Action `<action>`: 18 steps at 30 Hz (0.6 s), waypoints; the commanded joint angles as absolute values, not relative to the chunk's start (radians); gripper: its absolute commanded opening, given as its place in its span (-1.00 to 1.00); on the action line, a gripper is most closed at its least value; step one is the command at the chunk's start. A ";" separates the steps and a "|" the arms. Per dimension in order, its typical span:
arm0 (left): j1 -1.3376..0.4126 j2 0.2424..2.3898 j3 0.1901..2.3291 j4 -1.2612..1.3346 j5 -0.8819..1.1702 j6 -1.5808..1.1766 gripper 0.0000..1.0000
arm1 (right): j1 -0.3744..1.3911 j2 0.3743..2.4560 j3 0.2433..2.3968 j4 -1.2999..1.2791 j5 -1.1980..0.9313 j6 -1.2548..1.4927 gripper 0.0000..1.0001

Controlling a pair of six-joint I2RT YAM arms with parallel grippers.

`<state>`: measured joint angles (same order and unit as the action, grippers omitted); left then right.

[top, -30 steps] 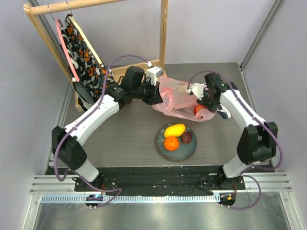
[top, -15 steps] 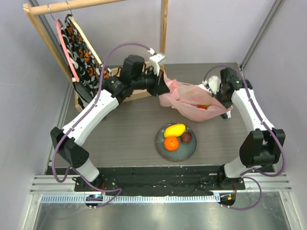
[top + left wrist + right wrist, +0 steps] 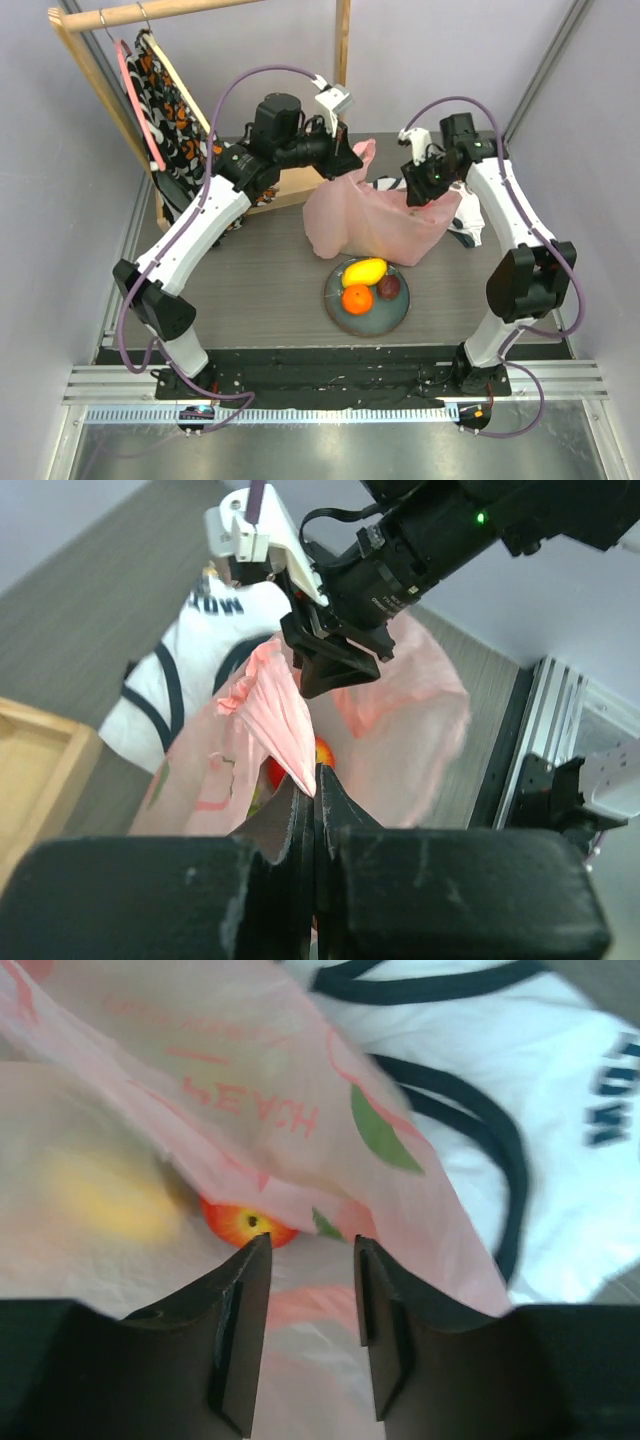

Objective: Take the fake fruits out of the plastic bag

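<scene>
The top camera looks down from above and behind the arm bases, far enough back to take in the whole table (image 3: 260, 265). The left wrist camera looks along its fingers (image 3: 295, 830) at close range toward the right arm (image 3: 440, 530), at upper right. The right wrist camera faces down, nearest of all. All three share the pink bag (image 3: 375, 225) and the white cloth (image 3: 463, 232).

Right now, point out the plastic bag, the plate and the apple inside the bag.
plastic bag (image 3: 370, 225), top external view, its hanging side.
plate (image 3: 372, 323), top external view, bare near part.
apple (image 3: 238, 1228), right wrist view, exposed red-yellow skin.
</scene>
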<state>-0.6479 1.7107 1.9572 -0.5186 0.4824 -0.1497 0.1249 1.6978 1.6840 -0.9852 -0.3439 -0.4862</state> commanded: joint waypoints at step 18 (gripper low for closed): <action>-0.647 1.476 1.539 -0.623 0.397 -0.005 -1.00 | 0.268 1.327 1.029 -0.944 -0.177 -0.431 -0.13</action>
